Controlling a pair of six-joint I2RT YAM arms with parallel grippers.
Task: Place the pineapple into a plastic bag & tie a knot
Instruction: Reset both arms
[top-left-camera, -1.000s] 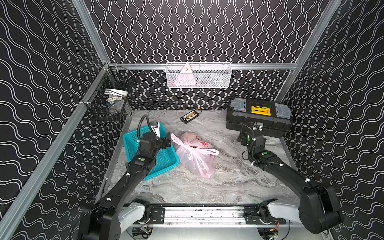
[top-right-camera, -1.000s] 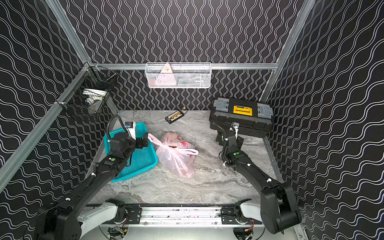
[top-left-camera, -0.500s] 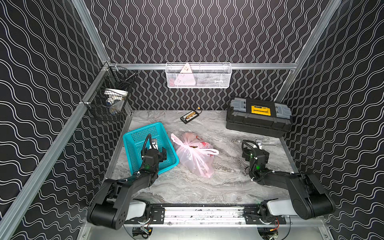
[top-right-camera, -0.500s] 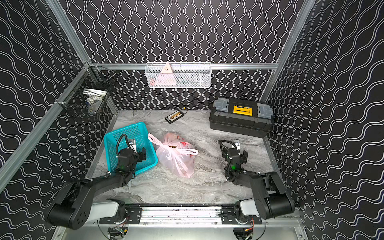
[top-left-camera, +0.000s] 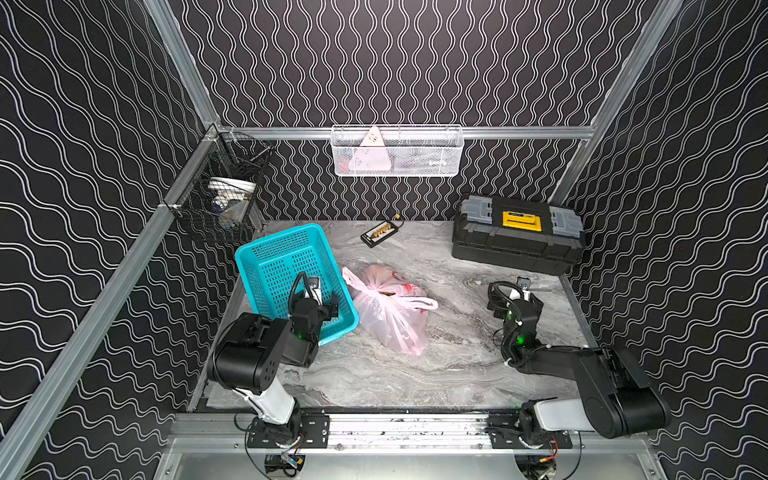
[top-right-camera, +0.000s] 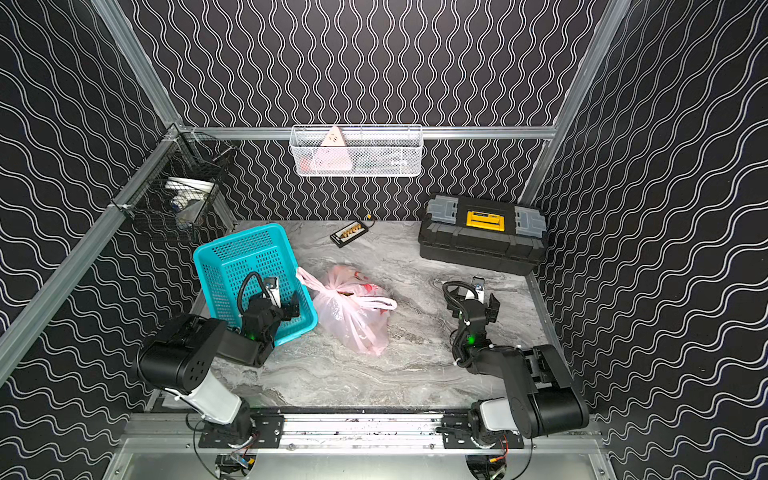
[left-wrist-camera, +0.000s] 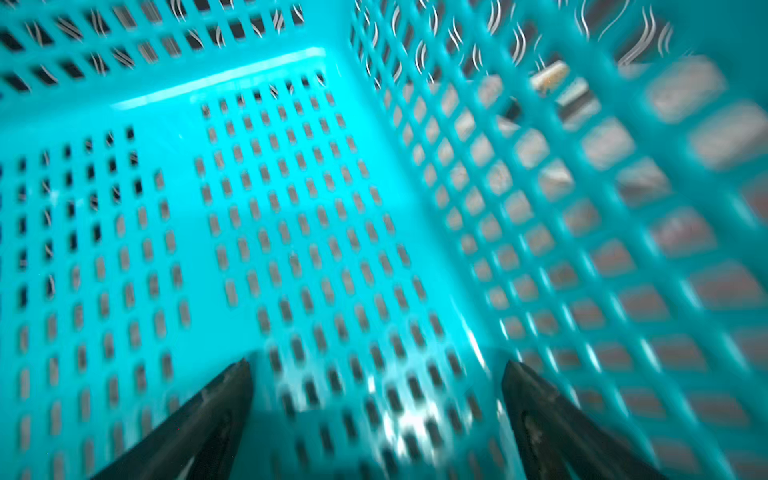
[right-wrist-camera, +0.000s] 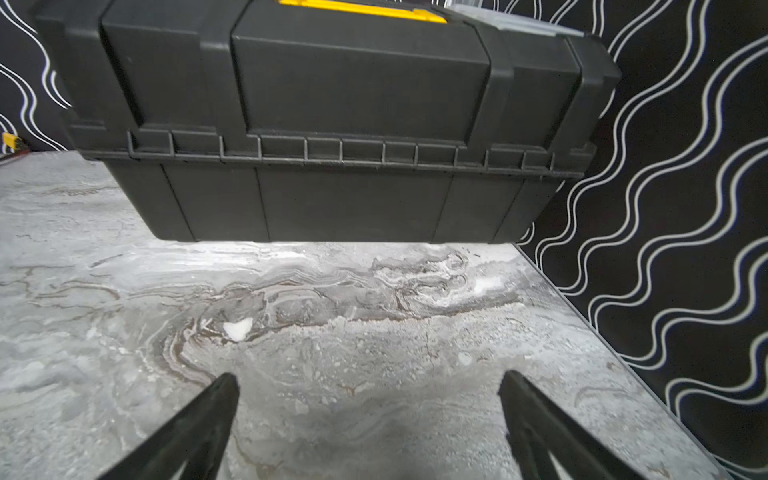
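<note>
The pale-pink plastic bag (top-left-camera: 390, 320) (top-right-camera: 353, 322) lies full on the marble table between both arms, untouched. Its handles are gathered into a knot (top-left-camera: 377, 291) (top-right-camera: 341, 292), and one loop sticks out to each side. The pineapple is hidden; I cannot make it out through the bag. My left gripper (top-left-camera: 321, 302) (top-right-camera: 279, 308) (left-wrist-camera: 376, 365) is open, low inside the teal basket (top-left-camera: 282, 262) (left-wrist-camera: 291, 208), with nothing between its fingers. My right gripper (top-left-camera: 515, 298) (top-right-camera: 474, 303) (right-wrist-camera: 368, 378) is open over bare table, facing the black toolbox (right-wrist-camera: 332, 124).
The black toolbox (top-left-camera: 515, 237) with a yellow latch stands at the back right. A small black device (top-left-camera: 380, 232) lies by the back wall. A white wire basket (top-left-camera: 397, 151) hangs on the back wall and a black one (top-left-camera: 224, 199) on the left wall.
Both arms have folded back toward the front rail. The left gripper sank into the basket, and the right gripper drew away from the toolbox. The bag has not moved.
</note>
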